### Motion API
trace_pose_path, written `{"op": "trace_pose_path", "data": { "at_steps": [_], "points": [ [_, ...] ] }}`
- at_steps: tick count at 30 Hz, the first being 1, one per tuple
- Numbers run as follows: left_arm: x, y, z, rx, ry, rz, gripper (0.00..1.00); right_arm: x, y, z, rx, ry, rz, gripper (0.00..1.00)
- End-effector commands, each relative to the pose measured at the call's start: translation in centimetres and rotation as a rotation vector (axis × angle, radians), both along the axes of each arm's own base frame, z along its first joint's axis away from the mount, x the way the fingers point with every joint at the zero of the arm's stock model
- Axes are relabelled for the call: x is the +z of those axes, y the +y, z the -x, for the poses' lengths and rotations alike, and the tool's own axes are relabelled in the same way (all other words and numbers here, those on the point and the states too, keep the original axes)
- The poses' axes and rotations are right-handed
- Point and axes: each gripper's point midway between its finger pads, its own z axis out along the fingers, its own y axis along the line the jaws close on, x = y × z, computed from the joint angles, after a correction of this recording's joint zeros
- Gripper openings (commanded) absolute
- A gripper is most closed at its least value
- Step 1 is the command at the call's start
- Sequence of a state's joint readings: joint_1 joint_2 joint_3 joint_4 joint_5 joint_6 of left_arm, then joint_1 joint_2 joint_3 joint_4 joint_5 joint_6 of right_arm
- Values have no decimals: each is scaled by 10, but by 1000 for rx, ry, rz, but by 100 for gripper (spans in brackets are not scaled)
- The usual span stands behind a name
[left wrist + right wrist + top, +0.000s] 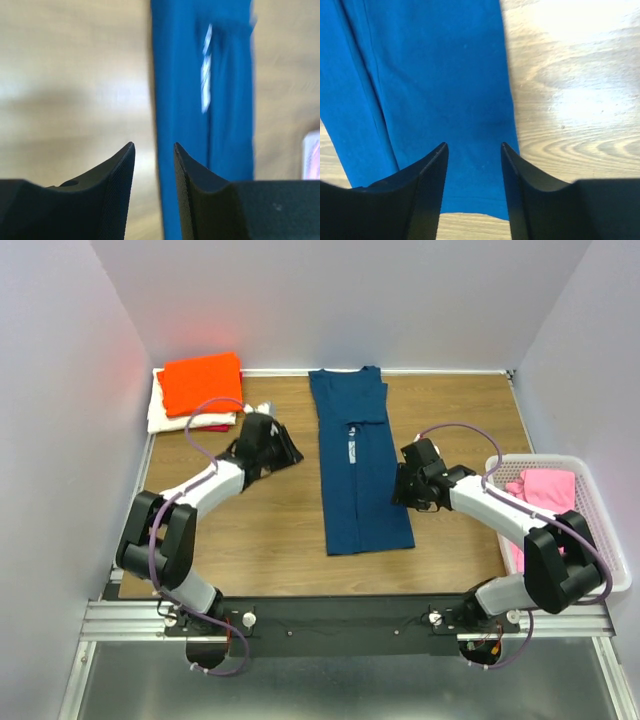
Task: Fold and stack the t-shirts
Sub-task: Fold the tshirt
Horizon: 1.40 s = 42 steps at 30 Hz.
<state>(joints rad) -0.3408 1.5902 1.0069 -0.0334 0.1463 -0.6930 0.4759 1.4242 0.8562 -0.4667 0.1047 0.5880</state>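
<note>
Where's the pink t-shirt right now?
In the top view, the pink t-shirt lies in the white basket at the right edge of the table, to the right of the navy t-shirt laid out mid-table.

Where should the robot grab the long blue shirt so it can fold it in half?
Probably the near hem of the navy t-shirt, at its two corners. It lies flat as a long narrow strip with both side edges clear, so the left fingers can pinch from the left edge and the right fingers from the right, then carry it toward the collar.
</note>
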Motion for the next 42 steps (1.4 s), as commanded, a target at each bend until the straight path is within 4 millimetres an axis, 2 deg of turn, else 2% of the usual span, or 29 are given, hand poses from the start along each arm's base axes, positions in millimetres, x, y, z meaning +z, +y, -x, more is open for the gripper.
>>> {"op": "trace_pose_path", "data": {
  "at_steps": [1,4,6,13,18,25,32,40,42],
  "points": [
    [-38,-20,60,-53,101,-27,44,-5,-10,19,-18,23,56,50],
    [-54,-43,100,-153,156,-36,44,-6,-10,29,-11,31,71,48],
    [-60,-51,116,-202,177,-34,44,-9,-7,36,0,40,81,45],
    [-68,-64,146,-313,204,-42,44,-27,-1,62,24,89,126,38],
    [-83,-72,162,-376,245,-62,44,-36,1,67,34,97,171,38],
    [-95,-81,178,-447,278,-81,44,-46,0,69,18,111,206,35],
    [-107,-77,193,-476,321,-116,44,-49,-2,73,-2,118,200,32],
    [-117,-84,205,-519,352,-132,43,-49,-2,76,-21,118,186,15],
    [-119,-85,206,-524,356,-134,40,-47,-1,76,-22,113,174,11]
  ]
}}
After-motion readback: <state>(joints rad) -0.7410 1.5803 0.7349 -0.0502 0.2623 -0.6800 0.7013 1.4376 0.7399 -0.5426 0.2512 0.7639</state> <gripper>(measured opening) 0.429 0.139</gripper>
